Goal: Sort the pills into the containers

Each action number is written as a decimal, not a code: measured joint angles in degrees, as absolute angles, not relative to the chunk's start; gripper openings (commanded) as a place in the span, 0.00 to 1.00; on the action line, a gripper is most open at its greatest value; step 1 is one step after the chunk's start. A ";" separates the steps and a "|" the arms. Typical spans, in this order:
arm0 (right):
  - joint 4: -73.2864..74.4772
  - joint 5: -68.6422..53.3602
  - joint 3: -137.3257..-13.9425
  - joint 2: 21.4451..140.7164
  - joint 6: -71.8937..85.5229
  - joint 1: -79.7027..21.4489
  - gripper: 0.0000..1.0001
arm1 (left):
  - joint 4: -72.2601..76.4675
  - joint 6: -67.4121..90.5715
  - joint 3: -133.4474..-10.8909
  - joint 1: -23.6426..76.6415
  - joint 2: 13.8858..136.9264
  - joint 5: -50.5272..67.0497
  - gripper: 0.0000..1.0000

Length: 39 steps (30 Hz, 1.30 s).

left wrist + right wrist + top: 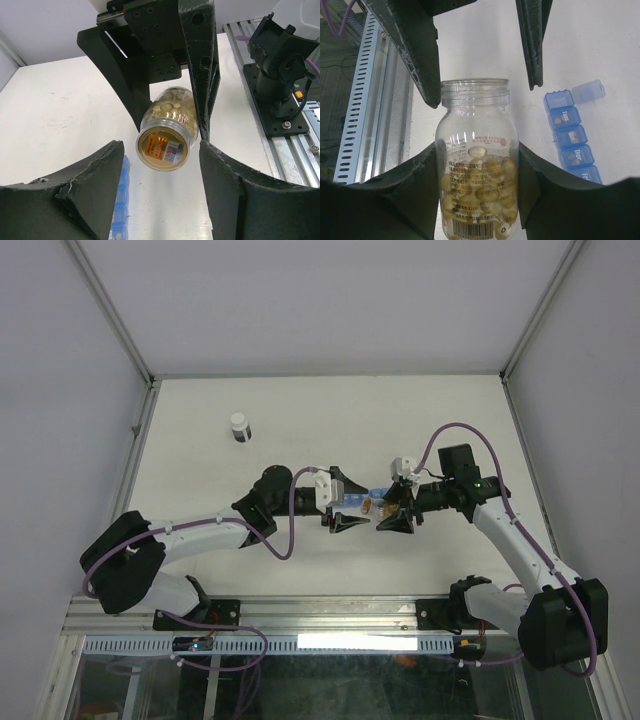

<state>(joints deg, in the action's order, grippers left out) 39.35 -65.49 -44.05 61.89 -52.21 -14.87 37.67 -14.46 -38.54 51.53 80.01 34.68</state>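
Overhead, the two arms meet near the middle of the tabletop [450,410], a little nearer its near edge than its far one. The right gripper [386,512] is clamped on a clear pill bottle [372,504] lying on its side, with the pills [367,506] showing as an amber cluster inside it. The left gripper [362,507] faces it from the left, its jaws spread to either side of the bottle's end. A blue pill organiser [357,498] lies on the tabletop just under and beyond the grippers, mostly hidden by them. A small white-capped vial [239,427] stands well apart, towards the far left corner.

From the left wrist, the bottle hangs tilted between the right gripper's two dark fingers, its round amber end turned to the camera and pale pills heaped at the far end. The left gripper's own fingers [85,195] stand apart. The one on the left is clear of the glass; whether the other touches it I cannot tell. A strip of the organiser shows beside that left finger.

From the right wrist, the bottle sits squeezed between the right gripper's pads, capped mouth pointing away and golden oval pills filling the near half. The organiser lies to the right on the tabletop, one lid flipped open at its far end. The closed compartments carry day labels, and small brown specks show inside several of them.
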 measured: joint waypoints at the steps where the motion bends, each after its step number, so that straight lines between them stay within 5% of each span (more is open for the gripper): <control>1: 39.35 -65.52 -44.05 61.89 -52.21 -14.87 0.00 | 37.56 -14.46 -38.72 51.53 80.27 34.68 0.61; 8: 39.59 -65.60 -44.05 61.91 -52.47 -14.87 0.00 | 37.28 -14.37 -39.77 51.53 80.97 34.98 0.51; 23: 40.66 -65.78 -44.38 62.02 -52.60 -14.87 0.00 | 37.26 -2.37 -40.01 51.46 81.03 34.50 0.02; 34: 42.09 -64.23 -44.42 62.33 -52.93 -14.17 0.00 | 26.46 24.49 -41.74 58.63 78.30 8.67 0.06; 39: 41.85 -64.23 -44.42 62.33 -52.93 -14.17 0.00 | 22.20 31.81 -42.89 59.83 77.49 3.75 0.33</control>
